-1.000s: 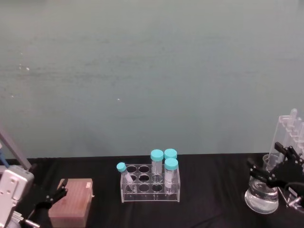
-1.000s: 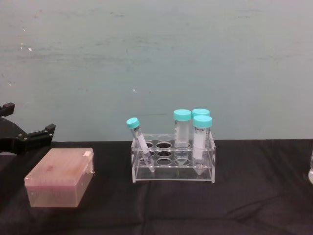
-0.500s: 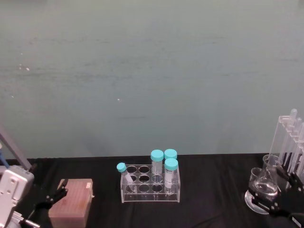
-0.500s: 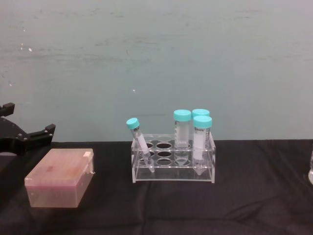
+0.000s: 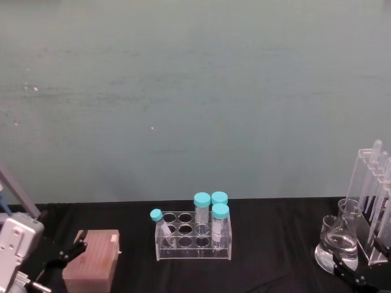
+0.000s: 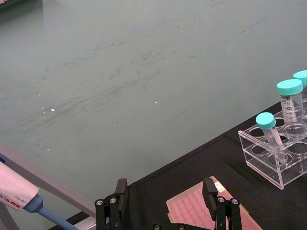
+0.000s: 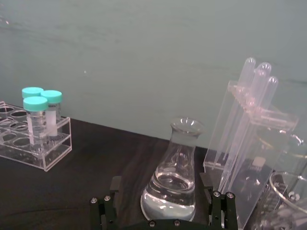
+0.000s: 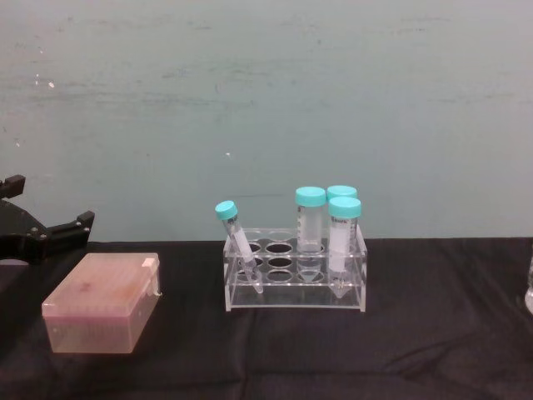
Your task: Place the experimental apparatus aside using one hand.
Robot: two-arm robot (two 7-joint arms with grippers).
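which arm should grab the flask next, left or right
Right, probably. The right tool sits open just in front of the conical flask, beside the tall tube rack at the table's right end. The left tool is open far off by the pink tip box, with the capped-tube rack in between.

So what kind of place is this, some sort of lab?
Most likely a lab bench set up for a demonstration. A clear rack holds teal-capped tubes, a conical flask stands beside a tall rack of glass tubes, and a pink tip box sits on the black cloth.
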